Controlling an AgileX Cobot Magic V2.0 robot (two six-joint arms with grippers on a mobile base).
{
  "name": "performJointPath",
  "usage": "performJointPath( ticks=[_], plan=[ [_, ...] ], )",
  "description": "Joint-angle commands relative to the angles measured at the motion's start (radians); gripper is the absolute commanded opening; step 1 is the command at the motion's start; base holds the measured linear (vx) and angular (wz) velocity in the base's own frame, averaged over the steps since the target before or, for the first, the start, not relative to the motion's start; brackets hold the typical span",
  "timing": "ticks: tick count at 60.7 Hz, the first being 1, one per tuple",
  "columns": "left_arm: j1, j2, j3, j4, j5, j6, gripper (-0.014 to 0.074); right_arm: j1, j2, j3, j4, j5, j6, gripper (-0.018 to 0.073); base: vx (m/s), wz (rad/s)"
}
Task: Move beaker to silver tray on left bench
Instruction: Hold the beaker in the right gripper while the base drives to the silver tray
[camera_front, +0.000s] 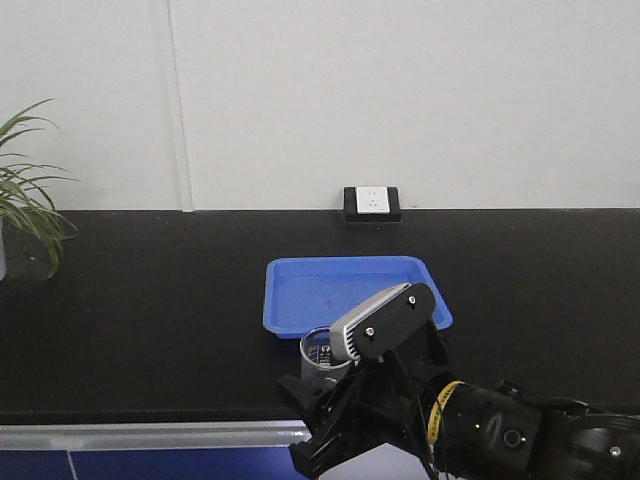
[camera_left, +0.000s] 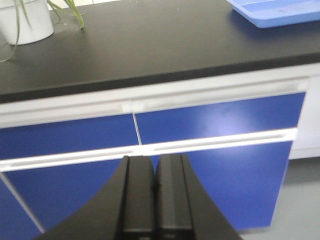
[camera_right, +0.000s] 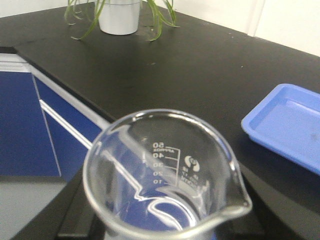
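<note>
Right jaws: closed on the beaker (camera_right: 165, 175), clear glass, upright, printed scale on its wall, black jaw faces showing at either side of its base; held at the front edge of the black bench (camera_front: 150, 300), contact with the top not discernible. Just beyond the jaws, slightly right: blue tray (camera_front: 355, 290), on the bench. Further beyond, on the wall: white socket (camera_front: 372, 203). Far left of the jaws: potted plant (camera_front: 25, 215). Left jaws: pressed together, nothing between, facing blue cabinet fronts (camera_left: 225, 165) below the bench edge.
</note>
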Motion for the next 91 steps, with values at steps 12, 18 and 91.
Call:
performJointPath(
  ticks=[12, 18, 91],
  plan=[
    [-0.005, -0.008, 0.02, -0.003, -0.074, -0.002, 0.0001, -0.003, -0.037, -0.027, 0.014, -0.066, -0.003, 0.0031, -0.33, 0.03],
    [-0.005, -0.008, 0.02, -0.003, -0.074, -0.002, 0.0001, -0.003, -0.037, -0.027, 0.014, -0.066, -0.003, 0.0031, -0.32, 0.02],
    [-0.005, -0.008, 0.02, -0.003, -0.074, -0.002, 0.0001, -0.002, -0.037, -0.027, 0.012, -0.066, -0.003, 0.0031, -0.27, 0.04]
  ],
)
